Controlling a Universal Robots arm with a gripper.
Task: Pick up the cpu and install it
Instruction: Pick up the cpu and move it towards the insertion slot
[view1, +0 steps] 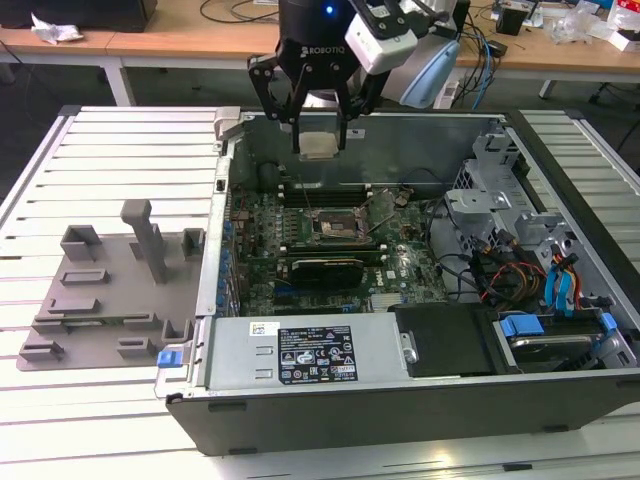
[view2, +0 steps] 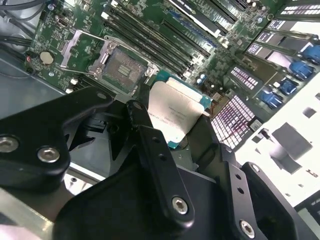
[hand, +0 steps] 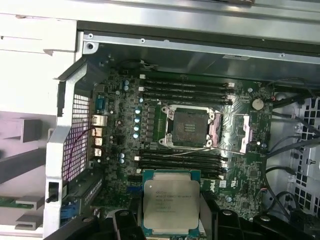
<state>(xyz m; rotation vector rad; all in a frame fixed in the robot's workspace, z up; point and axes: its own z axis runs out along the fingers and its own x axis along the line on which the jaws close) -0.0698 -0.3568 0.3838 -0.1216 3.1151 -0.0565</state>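
My gripper (view1: 319, 143) hangs above the open computer case with its fingers shut on the cpu (view1: 319, 145), a thin square chip with a pale silver top. In both wrist views the cpu (hand: 171, 201) (view2: 174, 113) lies flat between the black fingers (view2: 152, 145). The motherboard socket (view1: 333, 225) sits below and a little nearer the camera in the exterior view, its metal frame swung open and its square bed (hand: 191, 126) (view2: 123, 69) bare. The cpu is well above the board, not touching it.
A grey plastic tray (view1: 110, 290) with raised blocks lies on the slatted table on the exterior view's left. Inside the case, memory slots (hand: 182, 87) flank the socket; cables and drive bays (view1: 530, 270) fill the exterior view's right, and a power supply (view1: 300, 350) runs along the front.
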